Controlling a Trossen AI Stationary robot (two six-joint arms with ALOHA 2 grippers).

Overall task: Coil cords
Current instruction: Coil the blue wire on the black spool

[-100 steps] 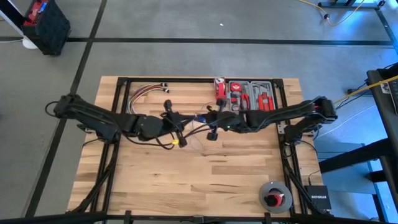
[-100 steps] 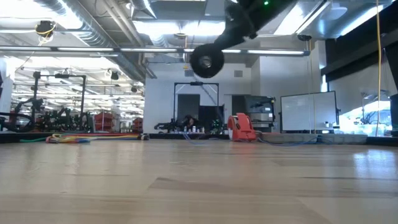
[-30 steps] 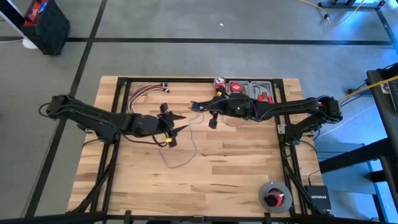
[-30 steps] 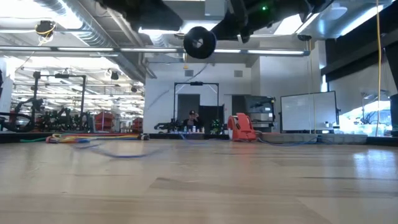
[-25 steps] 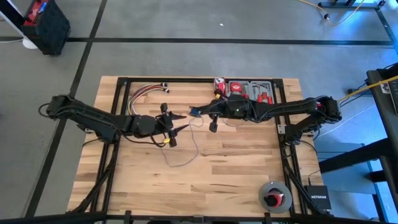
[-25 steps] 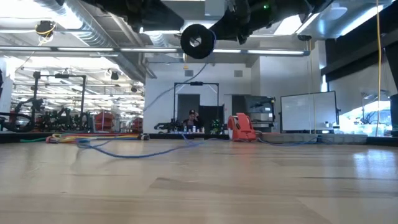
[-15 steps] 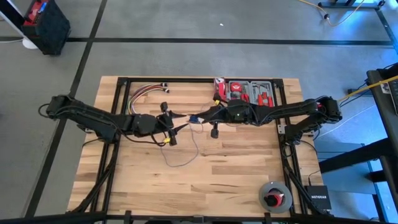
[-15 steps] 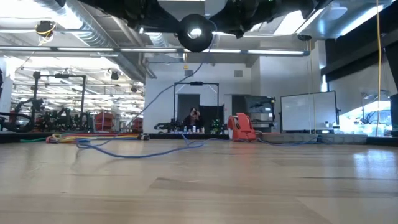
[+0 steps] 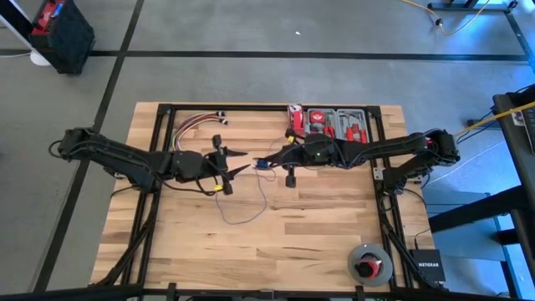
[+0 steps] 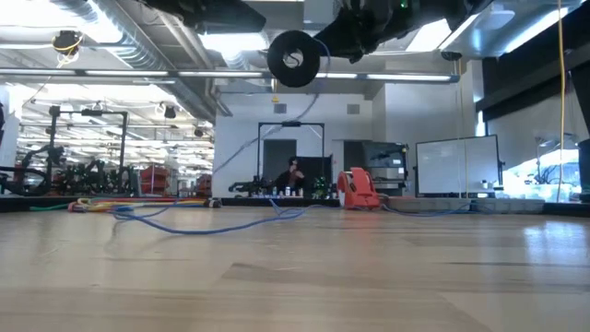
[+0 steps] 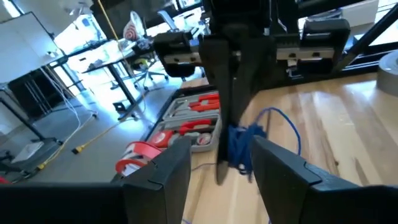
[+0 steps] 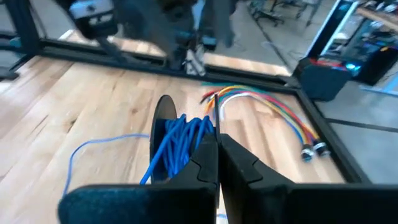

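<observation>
Item: cord-coiling station, 2 arms over a wooden counter.

- Right end effector: raised near the counter's middle, fingers clenched on a bunched blue cord. The bundle of loops sits pinched at the fingertips, beside a small black disc.
- Left end effector: fingers spread, grasping nothing, facing the right one and just beside the bundle.
- Cord, loose part: trails from the held bundle down to the counter and lies in a slack curve toward the front. In the low view it hangs from above and rests in a shallow arc on the wood.
- Other stock: multicolour wire bundle at the rear left; red tool tray at the rear; tape roll at the front right.

Risks, as judged:
- Held loops may spring apart or slip out if the left fingers close off-centre on so thin a wire.
- The trailing tail may drag or snag, tightening and pulling turns off the bundle.
- The 2 arms stand close; a small misjudged approach could knock them together.
</observation>
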